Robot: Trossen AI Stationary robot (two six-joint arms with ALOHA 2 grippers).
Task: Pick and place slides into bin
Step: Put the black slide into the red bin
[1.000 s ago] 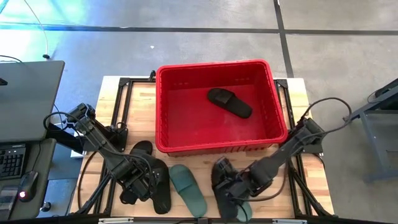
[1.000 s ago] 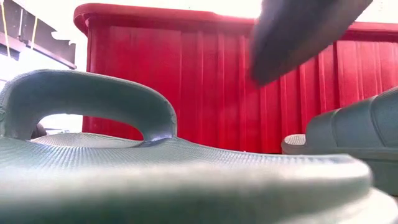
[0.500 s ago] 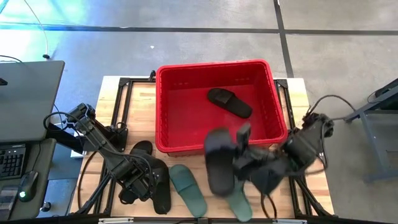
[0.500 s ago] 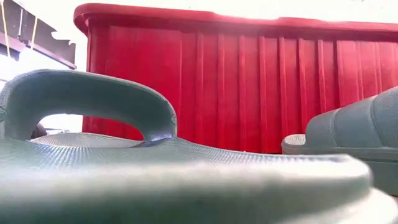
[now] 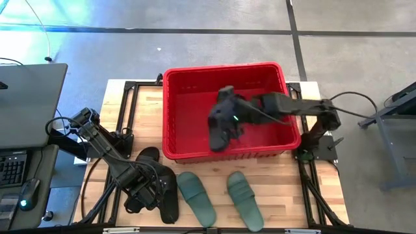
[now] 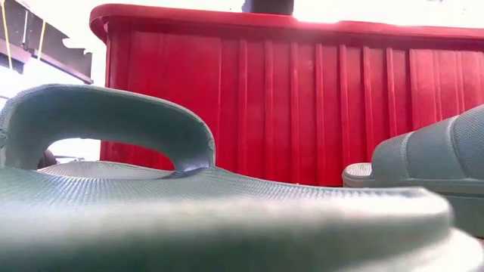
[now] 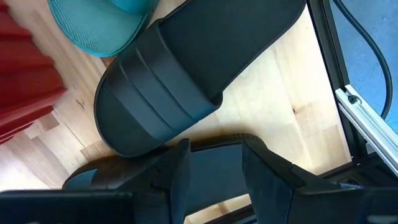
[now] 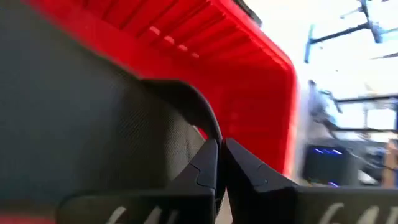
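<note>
My right gripper (image 5: 232, 119) reaches over the red bin (image 5: 188, 84), shut on a black slide (image 5: 218, 132) that hangs above the bin's near wall. One end of another black slide (image 5: 225, 94) shows on the bin floor behind the arm. At the near left, my left gripper (image 5: 151, 188) points down among two black slides, open over one (image 5: 147, 156); the other (image 7: 193, 81) lies flat just ahead. Two teal slides (image 5: 196, 198) (image 5: 245, 200) lie sole-down on the table's near side. My right gripper pinches the edge of the black slide's strap (image 8: 208, 134) between its two nearly closed fingertips. The fingers slant down from the table's right. The slide hangs tilted, lifted clear over the bin. My left gripper comes from above, pointing down. A dark part of the black slide (image 7: 214, 160) fills the gap between its fingers (image 7: 177, 171). Which part it is, the gripper hides. The slide lies on the table.
The bin fills the table's far middle; its ribbed near wall (image 6: 302, 98) rises behind the teal slides. Bare wood (image 5: 286, 188) lies at the near right. A desk with a keyboard (image 5: 13, 166) stands left of the table.
My right gripper has risen from the table's near side and swung toward the far edge, carrying the black slide up and over the bin's near wall. The slide has turned as it went, and the teal slide it lay beside now shows whole.
</note>
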